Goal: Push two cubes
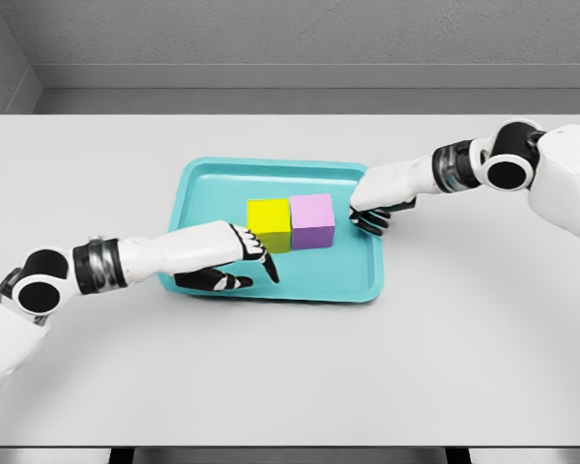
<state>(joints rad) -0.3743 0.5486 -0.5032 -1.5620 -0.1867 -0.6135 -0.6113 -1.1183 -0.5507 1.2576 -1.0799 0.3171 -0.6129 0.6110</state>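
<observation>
Fingers of the left hand (234, 259) reach loosely extended, holding nothing, touching the yellow cube's (269, 223) left side inside the shallow teal plastic tray (362, 286) on the grey worktop (483, 329). Pink cube (312, 218) abuts it. Right hand (372, 215), fingers curled and empty, sits just right of the pink cube.

Both cubes (292, 222) seem boxed between the hands, while the tray's (271, 174) far half lies open.
</observation>
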